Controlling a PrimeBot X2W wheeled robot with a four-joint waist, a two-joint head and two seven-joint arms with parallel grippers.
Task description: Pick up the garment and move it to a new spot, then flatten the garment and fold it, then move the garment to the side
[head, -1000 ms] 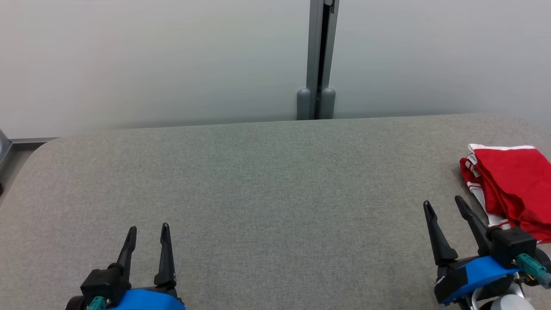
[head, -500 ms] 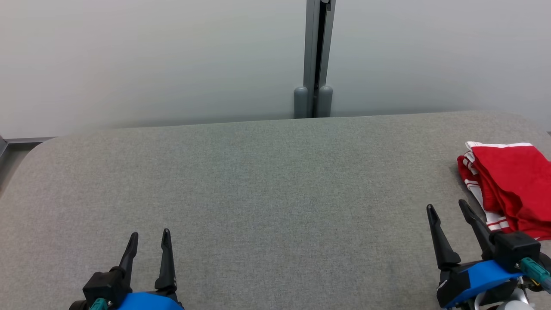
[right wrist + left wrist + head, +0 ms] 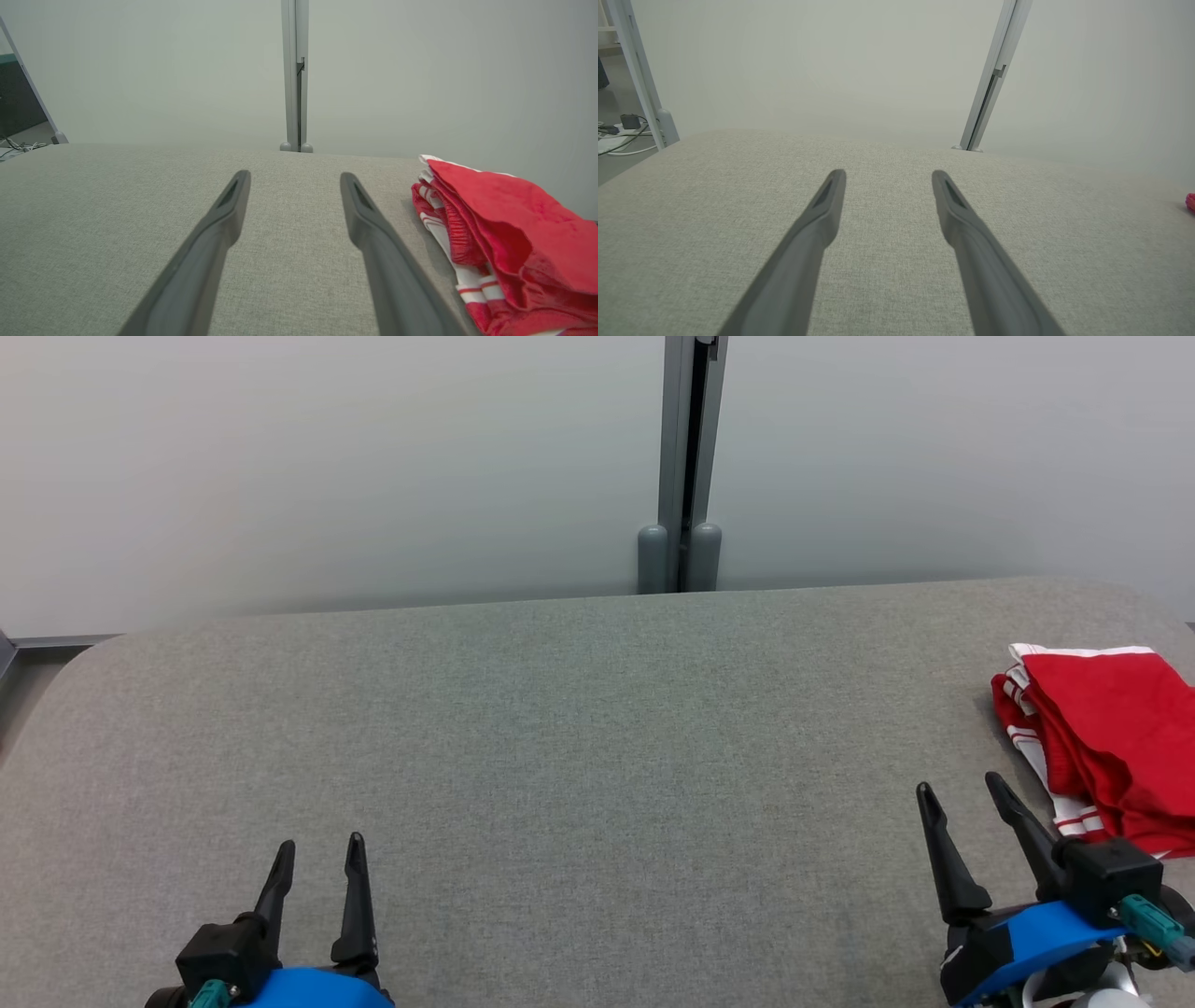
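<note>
— While both arms hover at the near edge, how do the claws stand?
— Left gripper (image 3: 319,842) and right gripper (image 3: 959,784): fingers apart, empty, above the grey table (image 3: 597,728).
— And the garment?
— The red, white-striped garment (image 3: 1111,728) lies folded just beyond the right gripper, at the table's right edge, before the pale wall (image 3: 280,457).

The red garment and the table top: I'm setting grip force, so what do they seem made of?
Red garment: soft matte cloth with white stripes, probably knit; it lies in limp folds. Table top: matte grey fabric covering, fine weave visible; its core is unclear.
</note>
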